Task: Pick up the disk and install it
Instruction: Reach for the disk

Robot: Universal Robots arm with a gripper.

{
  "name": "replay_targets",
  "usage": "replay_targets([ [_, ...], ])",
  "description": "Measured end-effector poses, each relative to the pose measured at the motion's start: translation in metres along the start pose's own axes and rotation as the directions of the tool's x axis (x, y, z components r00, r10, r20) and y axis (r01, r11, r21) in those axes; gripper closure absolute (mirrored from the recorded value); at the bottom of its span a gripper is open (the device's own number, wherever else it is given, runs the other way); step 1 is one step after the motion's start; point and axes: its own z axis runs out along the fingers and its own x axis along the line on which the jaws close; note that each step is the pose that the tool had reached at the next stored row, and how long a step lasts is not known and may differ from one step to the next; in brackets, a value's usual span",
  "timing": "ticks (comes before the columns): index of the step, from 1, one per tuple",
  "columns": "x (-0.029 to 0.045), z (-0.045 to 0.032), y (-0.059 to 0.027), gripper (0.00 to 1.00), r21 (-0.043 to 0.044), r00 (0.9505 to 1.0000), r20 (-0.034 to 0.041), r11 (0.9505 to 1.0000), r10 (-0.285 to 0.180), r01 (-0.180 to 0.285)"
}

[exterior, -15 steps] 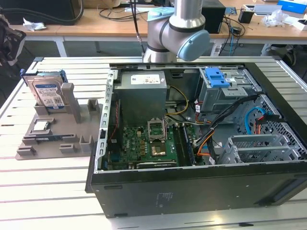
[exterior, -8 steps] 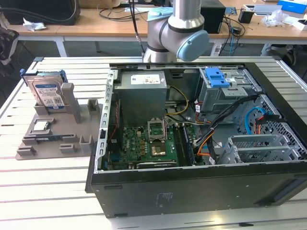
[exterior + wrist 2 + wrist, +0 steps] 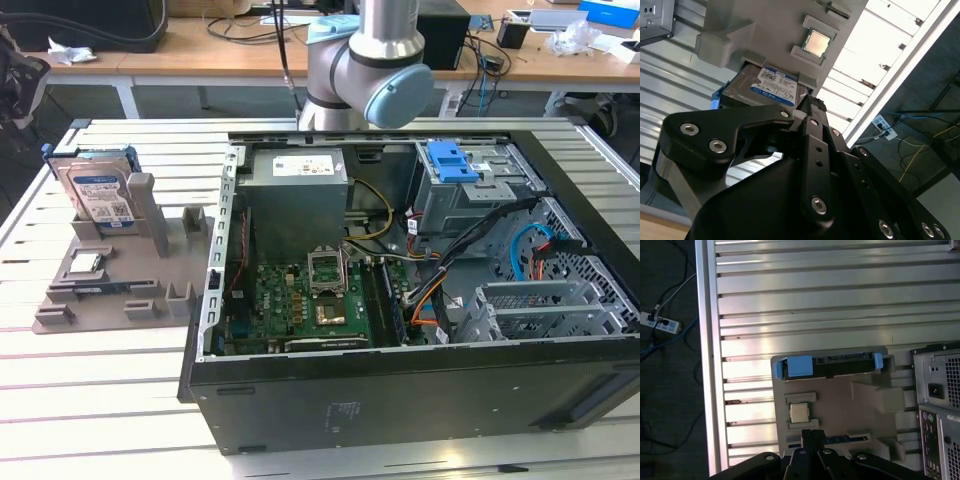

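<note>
Since the disk (image 3: 96, 196) stands on edge in a slot at the far end of the grey fixture (image 3: 150, 268), leaning a little with its labelled face outward, its top edge and blue carrier frame are left free to a reach from above; the fixture lies on the slatted table (image 3: 100, 400), just beside the open computer case (image 3: 400, 390), on the exterior view's left.

Gripper (image 3: 812, 434) hangs above the fixture, near the processor chip (image 3: 800, 413) and apart from the disk; jaws stand drawn together, nothing between them. Judged: approach stage, disk not yet picked.

Inside the case the drive cage (image 3: 480, 195) carries a bare blue bracket (image 3: 452, 160); probably the region meant for the install, unconfirmed.

Hidden or unclear:
- disk's lower part is sunk in the slot;
- in the first wrist view the disk shows edge-on, label unseen;
- in the second wrist view the gripper's black linkage covers the disk's near corner, and the picture's top edge cuts off much of the fixture;
- arm is cut off at the exterior view's top edge, and the gripper shows only in part, at the left edge.
</note>
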Motion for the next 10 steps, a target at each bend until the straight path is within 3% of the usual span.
replay_targets([
  [10, -0.0011, 0.0001, 0.0001, 0.89, 0.0011, 1.0, 0.0001, 1.0, 0.0, 0.0],
])
